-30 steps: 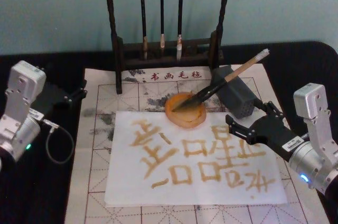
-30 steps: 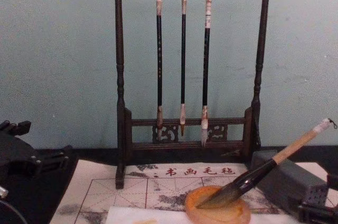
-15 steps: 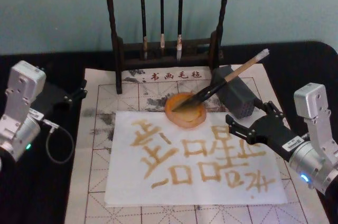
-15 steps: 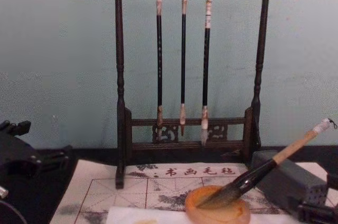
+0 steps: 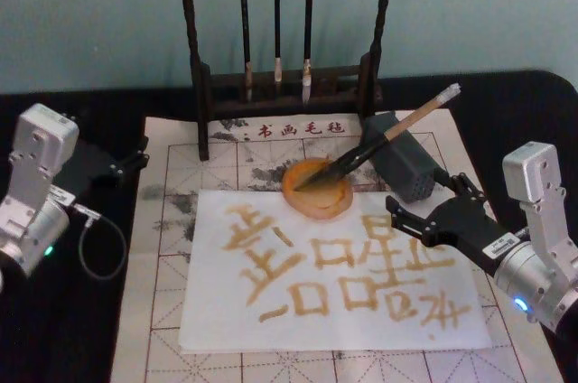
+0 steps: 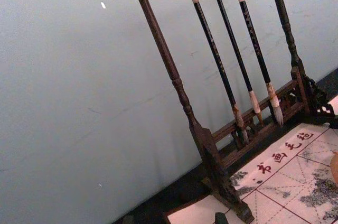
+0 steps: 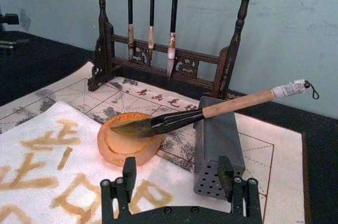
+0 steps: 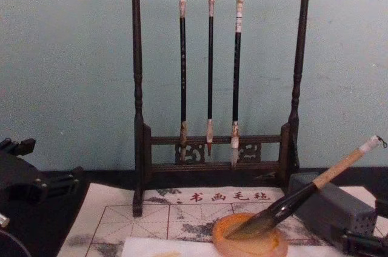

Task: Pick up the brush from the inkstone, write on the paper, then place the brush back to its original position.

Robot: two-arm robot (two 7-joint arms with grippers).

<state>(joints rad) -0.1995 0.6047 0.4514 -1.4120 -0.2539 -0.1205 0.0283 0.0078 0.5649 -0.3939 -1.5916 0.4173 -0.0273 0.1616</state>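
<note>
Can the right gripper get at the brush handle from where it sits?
Probably yes: the right gripper, fingers open, faces the brush, whose handle leans free over the grey block.

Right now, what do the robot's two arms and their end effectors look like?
Both arms have silver-grey metal wrist housings with a boxy pale block on top and a small lit indicator, green on the left, blue on the right. The left end effector is black, with a thin grey cable looping beside it. The right end effector is black with two flat fingers and a small white label behind them.
</note>
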